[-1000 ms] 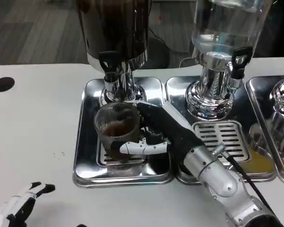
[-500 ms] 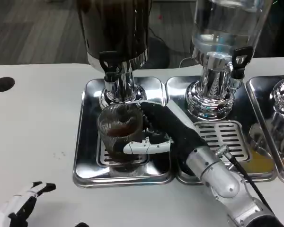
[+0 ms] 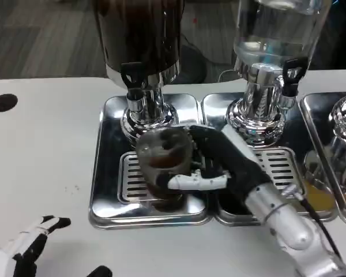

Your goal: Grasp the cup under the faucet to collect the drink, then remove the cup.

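Head view, cup: The cup is see-through and has ridges. It has brown drink in the bottom. It sits over the grate of the left tray.
Head view, where the cup is: It is a bit to the right of the faucet and closer to the robot, not right under it. It looks a little blurry.
Head view, faucet: The faucet has a black handle on top. It hangs from the dark drink tank. I see no drink running out of it.
Head view, right hand: The right hand is wrapped around the cup from the right side. A white finger goes across the front of the cup. The hand is clamped on the cup.
Head view, left hand: The left hand is low at the bottom left, over the table. Its fingers are spread apart and it holds nothing.
Head view, other things: A clear tank stands on the next tray to the right.
Done: The cup is grabbed, and I think the drink is already in it.
Left to do: The cup is not off the tray yet. I think the hand must carry it away and keep it straight so nothing spills.
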`<state>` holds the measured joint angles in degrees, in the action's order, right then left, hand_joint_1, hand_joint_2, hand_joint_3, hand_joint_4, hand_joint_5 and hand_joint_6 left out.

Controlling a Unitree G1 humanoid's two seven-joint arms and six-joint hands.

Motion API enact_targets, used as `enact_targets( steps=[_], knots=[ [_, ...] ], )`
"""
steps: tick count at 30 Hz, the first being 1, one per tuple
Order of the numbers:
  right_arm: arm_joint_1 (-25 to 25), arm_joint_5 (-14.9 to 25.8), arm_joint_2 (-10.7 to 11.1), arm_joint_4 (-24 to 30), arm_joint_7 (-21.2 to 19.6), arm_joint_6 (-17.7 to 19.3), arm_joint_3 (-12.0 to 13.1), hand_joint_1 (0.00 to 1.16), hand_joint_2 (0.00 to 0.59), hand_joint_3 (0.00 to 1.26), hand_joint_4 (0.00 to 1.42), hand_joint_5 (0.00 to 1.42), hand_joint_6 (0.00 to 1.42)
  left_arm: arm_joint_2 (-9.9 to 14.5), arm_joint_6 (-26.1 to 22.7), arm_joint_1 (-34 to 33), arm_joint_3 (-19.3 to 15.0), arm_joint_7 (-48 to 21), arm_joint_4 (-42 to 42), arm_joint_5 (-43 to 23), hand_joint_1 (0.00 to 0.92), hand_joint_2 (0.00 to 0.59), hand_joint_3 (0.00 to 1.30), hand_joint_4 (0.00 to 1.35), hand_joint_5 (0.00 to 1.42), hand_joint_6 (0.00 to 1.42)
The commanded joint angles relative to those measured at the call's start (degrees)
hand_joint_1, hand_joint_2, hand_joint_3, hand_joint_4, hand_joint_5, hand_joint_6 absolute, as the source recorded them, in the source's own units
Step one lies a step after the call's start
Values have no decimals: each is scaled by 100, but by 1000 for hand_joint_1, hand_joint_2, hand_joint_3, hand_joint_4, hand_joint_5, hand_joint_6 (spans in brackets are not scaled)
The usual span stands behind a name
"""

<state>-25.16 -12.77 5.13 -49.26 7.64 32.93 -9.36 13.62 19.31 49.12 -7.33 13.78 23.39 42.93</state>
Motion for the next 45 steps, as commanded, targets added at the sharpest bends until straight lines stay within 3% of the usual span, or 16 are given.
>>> enact_targets(
  steps=[1,10,18,25,31,45],
  knots=[
    [312,316,129,803,217,62,123,819,93,420,428,478,446,3,-67,-160,161,-94,-141,-62,0,83,299,198,270,326],
    [1142,587,487,2294,635,-255,227,812,100,421,429,478,428,-2,-126,-363,337,-129,-236,-40,0,84,292,198,270,327],
    [1801,666,874,3126,875,-370,322,811,100,425,433,470,427,15,-178,-497,459,-143,-285,-58,0,80,291,198,278,328],
    [2323,834,1149,3382,1005,-235,463,810,101,432,437,468,427,24,-204,-555,544,-148,-361,-43,0,80,291,198,279,328],
    [2781,1020,1388,3425,1131,128,653,810,101,434,438,474,427,34,-249,-578,622,-155,-355,-13,0,80,291,198,280,337],
    [3305,1532,1626,3159,1500,755,1029,810,101,435,438,469,427,9,-395,-471,755,-193,-154,69,0,81,291,198,281,343]
  ],
)
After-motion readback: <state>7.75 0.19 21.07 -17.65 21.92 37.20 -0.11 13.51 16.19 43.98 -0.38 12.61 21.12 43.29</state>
